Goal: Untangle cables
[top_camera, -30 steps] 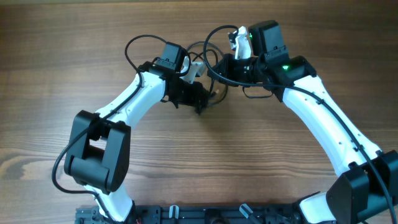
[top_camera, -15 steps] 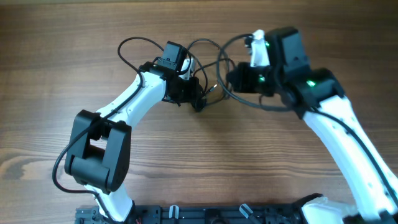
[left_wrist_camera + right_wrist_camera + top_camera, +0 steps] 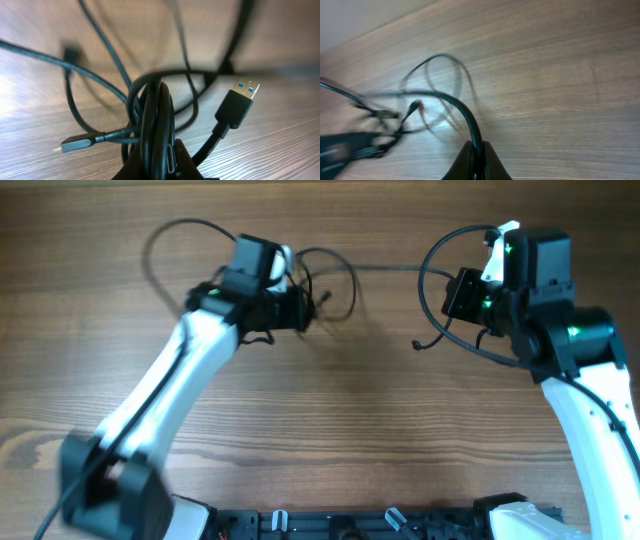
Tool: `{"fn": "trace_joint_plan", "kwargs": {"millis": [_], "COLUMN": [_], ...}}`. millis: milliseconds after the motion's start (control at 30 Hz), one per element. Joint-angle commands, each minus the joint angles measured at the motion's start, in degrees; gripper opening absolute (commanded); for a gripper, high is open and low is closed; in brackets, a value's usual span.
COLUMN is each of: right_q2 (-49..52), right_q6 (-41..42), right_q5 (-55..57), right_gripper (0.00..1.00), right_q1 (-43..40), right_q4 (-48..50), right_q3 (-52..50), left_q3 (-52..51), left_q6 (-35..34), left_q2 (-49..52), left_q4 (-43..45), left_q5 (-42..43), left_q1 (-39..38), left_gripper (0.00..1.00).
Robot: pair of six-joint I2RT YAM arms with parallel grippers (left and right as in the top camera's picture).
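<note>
Over the brown wooden table (image 3: 330, 410), the thin black plug-ended cables (image 3: 155, 110) hang as a looped bundle pinched between the left gripper's (image 3: 162, 162) closed jaws, one strand running across to the right gripper (image 3: 475, 155), whose jaws clamp it.

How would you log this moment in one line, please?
left pincer: shut on looped cables | right pincer: shut on one strand | span: stretched cable between arms

Brown wood-grain table (image 3: 320, 440) under soft, even light
</note>
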Motion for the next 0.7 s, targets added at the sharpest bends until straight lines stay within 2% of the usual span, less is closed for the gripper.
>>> {"fn": "trace_joint_plan", "kwargs": {"millis": [0, 133, 300, 400, 500, 667], "right_q2": [4.24, 9.44, 13.9, 14.6, 14.6, 14.6], "right_q6": [-1.4, -1.92, -2.95, -2.97, -2.91, -2.6], "right_q5": [2.16, 0.66, -4.13, -4.33, -4.5, -6.93], "right_gripper": [0.04, 0.04, 0.04, 0.04, 0.06, 0.06], "right_q1": [-1.46, -3.67, -8.59, -11.65, -15.78, -27.04], "right_q4": [-1.22, -2.95, -4.11, -4.68, -4.39, -4.7], "right_q3": [1.53, 1.53, 1.53, 1.53, 1.53, 1.53], "left_q3": [0.13, 0.13, 0.13, 0.13, 0.13, 0.13], "left_q6": [-1.44, -8.7, -9.97, -9.4, -4.37, -0.66], "left_q2": [-12.22, -19.85, -22.51, -21.94, -20.94, -20.13], "left_q4": [0.33, -1.16, -3.91, -6.1, -7.72, -8.98], "left_q5": [-1.7, -6.73, -8.72, -8.52, -6.71, -6.84], "left_q1": [1.62, 5.35, 11.13, 11.74, 11.74, 11.74], "left_gripper": [0.04, 0.04, 0.04, 0.04, 0.04, 0.04]}}
